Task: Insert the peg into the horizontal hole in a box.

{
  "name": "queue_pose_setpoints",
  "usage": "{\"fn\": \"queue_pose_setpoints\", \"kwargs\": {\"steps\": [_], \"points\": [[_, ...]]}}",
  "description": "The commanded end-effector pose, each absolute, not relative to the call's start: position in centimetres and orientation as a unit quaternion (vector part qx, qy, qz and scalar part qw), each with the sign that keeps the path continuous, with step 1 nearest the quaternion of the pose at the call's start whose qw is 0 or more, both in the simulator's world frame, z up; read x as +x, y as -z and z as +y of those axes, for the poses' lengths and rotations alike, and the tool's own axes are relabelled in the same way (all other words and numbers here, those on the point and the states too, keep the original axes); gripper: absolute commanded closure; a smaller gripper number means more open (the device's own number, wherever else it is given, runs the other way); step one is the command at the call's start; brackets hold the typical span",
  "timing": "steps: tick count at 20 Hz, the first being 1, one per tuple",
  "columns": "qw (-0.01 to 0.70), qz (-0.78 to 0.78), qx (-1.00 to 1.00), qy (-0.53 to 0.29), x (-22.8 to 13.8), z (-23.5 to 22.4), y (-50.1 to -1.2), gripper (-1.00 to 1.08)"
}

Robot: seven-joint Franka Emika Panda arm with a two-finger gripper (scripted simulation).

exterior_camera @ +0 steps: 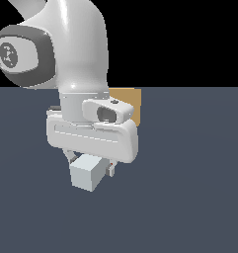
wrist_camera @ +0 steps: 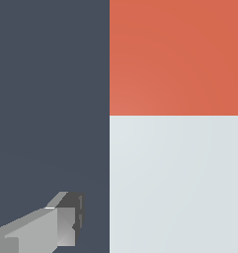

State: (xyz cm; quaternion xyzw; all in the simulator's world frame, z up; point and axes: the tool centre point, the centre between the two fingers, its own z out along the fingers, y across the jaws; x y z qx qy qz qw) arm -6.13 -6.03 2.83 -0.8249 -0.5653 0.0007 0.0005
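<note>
The Franka arm [exterior_camera: 66, 49] occupies the upper middle of the exterior view, with its gripper [exterior_camera: 91, 165] pointing down over the dark grey-blue floor [exterior_camera: 189, 197]. The peg [exterior_camera: 86, 175] sits between the fingers, its pale grey-white end facing the camera; the jaws are open around it, one finger at each side. In the wrist view the peg [wrist_camera: 176, 148] fills most of the frame, the pale grey-white part adjoining the orange-red part along a straight line, and one grey finger [wrist_camera: 56, 222] appears beside the pale part. The second finger is almost entirely out of that frame. The tan box [exterior_camera: 130, 101] stands behind the gripper body in the exterior view, only its upper corner showing past the hand. Its hole is hidden. The peg rests on the floor, apart from the box.
</note>
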Motion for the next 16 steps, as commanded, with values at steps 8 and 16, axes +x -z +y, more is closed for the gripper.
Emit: {"fn": "queue_pose_setpoints", "kwargs": {"steps": [8, 16], "points": [[0.000, -0.565, -0.825, 0.000, -6.04, -6.03, -2.44, 1.08], [0.000, -0.568, -0.823, 0.000, -5.81, -5.87, -2.57, 1.08]]}}
